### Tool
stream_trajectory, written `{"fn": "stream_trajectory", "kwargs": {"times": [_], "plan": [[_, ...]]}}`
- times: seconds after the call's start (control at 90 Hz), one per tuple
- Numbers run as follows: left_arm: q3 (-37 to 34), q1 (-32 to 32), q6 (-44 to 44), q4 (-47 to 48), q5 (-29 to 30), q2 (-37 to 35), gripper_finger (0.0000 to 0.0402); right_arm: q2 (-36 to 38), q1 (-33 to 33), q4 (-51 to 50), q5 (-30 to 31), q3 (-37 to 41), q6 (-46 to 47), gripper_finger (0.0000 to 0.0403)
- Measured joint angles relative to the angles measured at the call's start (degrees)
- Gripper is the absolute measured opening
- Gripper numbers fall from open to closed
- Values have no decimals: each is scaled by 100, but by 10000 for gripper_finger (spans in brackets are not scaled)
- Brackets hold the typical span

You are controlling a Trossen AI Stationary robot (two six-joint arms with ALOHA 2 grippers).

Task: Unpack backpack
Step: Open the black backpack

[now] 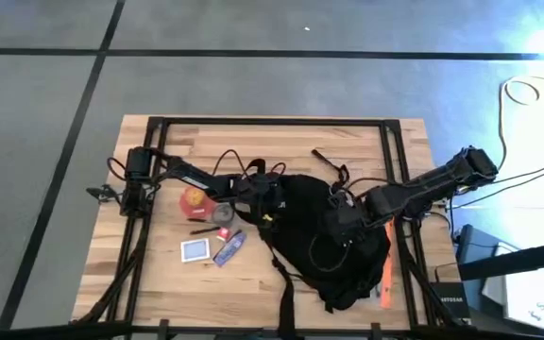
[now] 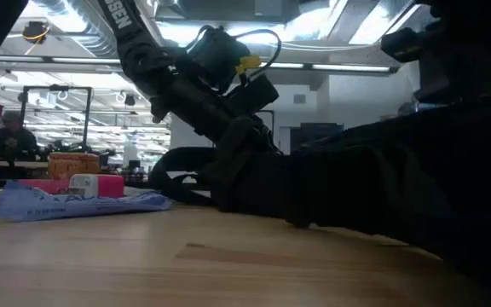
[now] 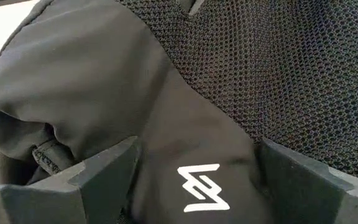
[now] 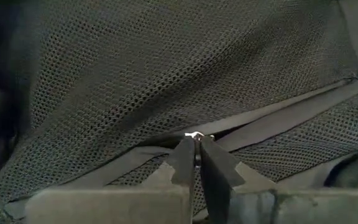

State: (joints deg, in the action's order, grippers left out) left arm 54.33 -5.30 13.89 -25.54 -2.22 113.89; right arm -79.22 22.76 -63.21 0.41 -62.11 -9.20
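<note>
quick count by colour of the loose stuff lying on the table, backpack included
black: 2, the backpack and a small dark bit to its left
red/yellow: 1
blue wrapper: 1
white-faced card: 1
orange strip: 1
small items by the red one: unclear
total: at least 8

Layout on the table (image 1: 159, 283): the backpack (image 1: 319, 236) lies right of centre, straps trailing toward the near edge. Left of it — a jar (image 1: 193, 197), a small card (image 1: 195, 249) and a packet (image 1: 229, 247), close together. The left gripper (image 1: 264, 200) meets the backpack's left side; the right gripper (image 1: 336, 227) rests upon it.
</note>
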Motion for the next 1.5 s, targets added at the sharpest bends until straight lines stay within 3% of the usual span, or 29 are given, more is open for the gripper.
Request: {"fn": "stream_trajectory", "kwargs": {"times": [0.278,0.533,0.767,0.989,1.178,1.5], "plan": [[0,0,-3,-2,-4,0,322,233,437,121,246,367,751,0],[0,0,-13,-11,-4,0,322,1306,750,947,325,1798,1949,0],[0,0,-13,-43,-4,2,322,2056,966,891,561,1937,2678,0],[0,-1,12,-152,0,7,322,2371,1113,766,699,1941,2795,0],[9,9,-40,-141,119,-13,322,2292,1106,771,774,1943,2222,0],[679,-15,-147,-62,249,-218,322,2068,956,924,855,1916,2175,0]]}}
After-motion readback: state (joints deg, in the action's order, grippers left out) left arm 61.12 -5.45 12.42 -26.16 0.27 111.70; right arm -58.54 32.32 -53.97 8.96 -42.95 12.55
